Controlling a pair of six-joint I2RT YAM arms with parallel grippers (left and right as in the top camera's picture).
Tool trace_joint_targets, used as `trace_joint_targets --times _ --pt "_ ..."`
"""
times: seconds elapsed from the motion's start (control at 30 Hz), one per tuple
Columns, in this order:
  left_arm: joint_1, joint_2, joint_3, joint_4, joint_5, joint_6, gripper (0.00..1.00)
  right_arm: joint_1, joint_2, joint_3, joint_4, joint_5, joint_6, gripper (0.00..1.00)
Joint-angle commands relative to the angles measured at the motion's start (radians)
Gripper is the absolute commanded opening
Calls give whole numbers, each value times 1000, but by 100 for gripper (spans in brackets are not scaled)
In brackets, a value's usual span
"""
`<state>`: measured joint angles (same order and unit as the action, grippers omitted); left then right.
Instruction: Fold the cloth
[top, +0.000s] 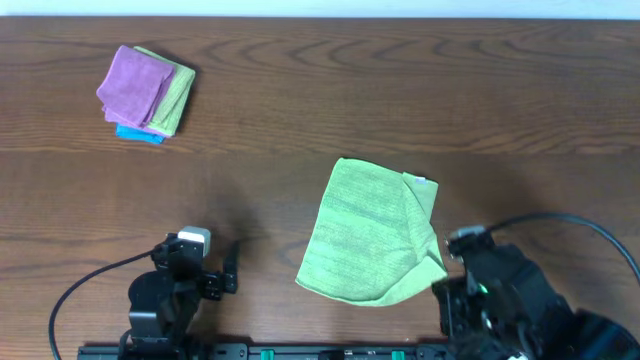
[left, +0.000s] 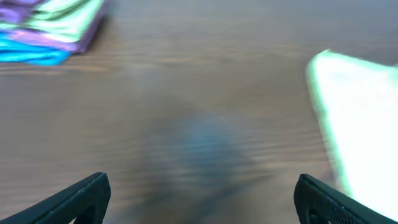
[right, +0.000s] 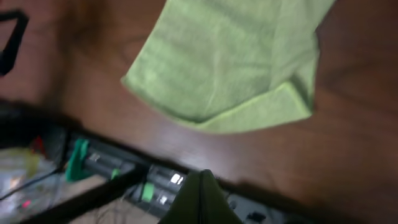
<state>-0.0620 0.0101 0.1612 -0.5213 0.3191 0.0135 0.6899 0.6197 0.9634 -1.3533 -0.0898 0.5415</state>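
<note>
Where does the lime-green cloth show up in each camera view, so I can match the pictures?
Overhead: the cloth lies right of centre, toward the bottom.
Left wrist: the cloth is a pale blur at the right edge.
Right wrist: the cloth fills the top centre.
Shared landmark: the brown table under it in all three.

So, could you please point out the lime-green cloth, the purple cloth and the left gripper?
lime-green cloth (top: 368, 232): overhead view, its middle.
purple cloth (top: 134, 84): overhead view, its top face.
left gripper (left: 202, 190): left wrist view, midway between fingertips.
</note>
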Motion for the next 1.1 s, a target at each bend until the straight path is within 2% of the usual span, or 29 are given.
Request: trace_joint_targets --times 0.0,0.03,0.13,0.27,0.4,0.53,0.67,0.8,0.9,0.93,1.07 --pt "-4 -6 -6 46 359 -237 95 9 -56 -2 -19 -119 15 1" --pt "-4 -6 -6 59 422 -272 96 9 -69 -2 -28 -137 15 2" --pt "-4 -6 -6 113 455 -314 95 9 -88 -2 -55 -181 15 1" --pt "-4 -6 -7 197 483 -489 95 9 -88 -2 -84 -184 11 1" --pt "-5 18 -7 342 502 -539 96 9 -88 -2 -53 -180 11 1" --pt "-5 159 -6 439 459 -536 96 9 -88 -2 15 -180 11 1" --pt "-31 404 19 593 463 -489 96 9 -88 -2 62 -179 11 2" --pt "-130 683 155 618 436 -350 96 9 -88 -2 76 -155 11 2" --pt "-237 877 309 546 341 -240 96 9 -88 5 75 -125 11 2" --pt "-313 997 422 467 261 -166 96 9 -88 17 74 -106 11 2" --pt "-453 1226 647 305 71 -52 96 9 -88 80 56 -12 11 1"
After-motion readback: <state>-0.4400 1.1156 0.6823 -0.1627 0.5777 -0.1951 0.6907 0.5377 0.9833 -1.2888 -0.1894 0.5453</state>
